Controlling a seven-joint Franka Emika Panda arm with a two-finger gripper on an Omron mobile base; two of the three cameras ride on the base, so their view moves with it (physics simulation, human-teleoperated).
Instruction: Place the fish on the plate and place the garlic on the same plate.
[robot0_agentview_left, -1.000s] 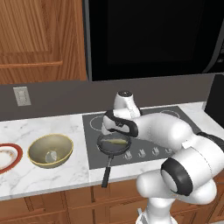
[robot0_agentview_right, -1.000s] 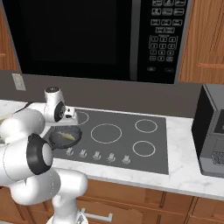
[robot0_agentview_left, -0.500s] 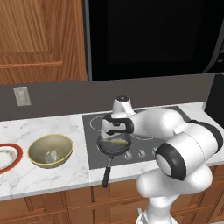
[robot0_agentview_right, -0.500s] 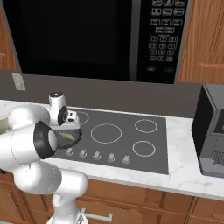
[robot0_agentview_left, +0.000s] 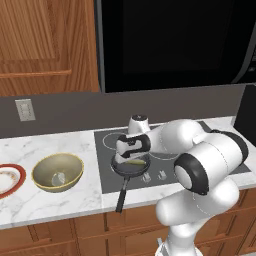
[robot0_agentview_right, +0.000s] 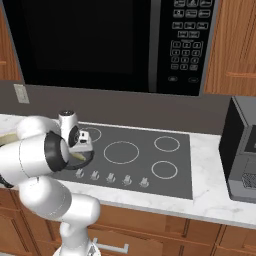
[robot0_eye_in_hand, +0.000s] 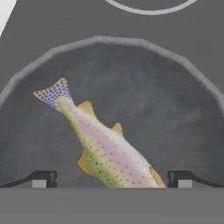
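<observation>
I am positioning the gripper (robot0_eye_in_hand: 112, 178) directly above the fish (robot0_eye_in_hand: 101, 146), which is lying flat inside the black frying pan (robot0_agentview_left: 131, 168) on the front left burner of the cooktop (robot0_agentview_right: 150, 155). The jaws are standing fully apart and holding nothing; I am keeping them wide so that one fingertip (robot0_eye_in_hand: 41, 178) can pass down each side of the slender body. In the hand view the fish is lying diagonally, tail up and to the left, so in my judgement the wrist may need rotating before the descent. The plate (robot0_agentview_left: 7, 179) is sitting at the far left of the counter (robot0_agentview_left: 50, 200), well apart from the pan, with the olive bowl (robot0_agentview_left: 57, 172) between them. A pale lump is resting inside that bowl; I am judging it to be the garlic (robot0_agentview_left: 58, 177).
</observation>
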